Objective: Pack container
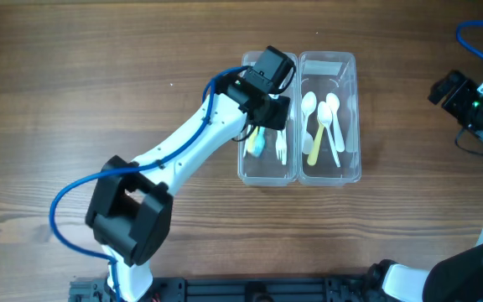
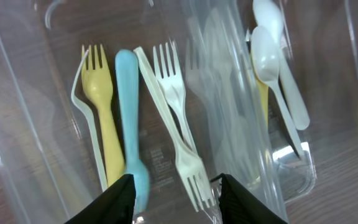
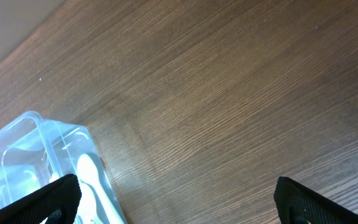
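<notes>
The clear container [image 1: 355,126] sits mid tabletop [image 1: 74,75]. The left fingers [image 2: 114,202] hang open and empty over its forks [image 2: 173,93], walls close on both sides. The right fingers [image 3: 48,199] are wide open, empty, above the tabletop beside its corner.

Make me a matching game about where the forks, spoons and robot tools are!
Things:
1. blue utensil
2. white spoons
3. left tool
4. right tool

Places:
A. over the bare wooden table
B. inside the right container
C. open above the white forks
D. lying beside the yellow fork

Pairs: 1-D, 2-B, 3-C, 4-A
</notes>
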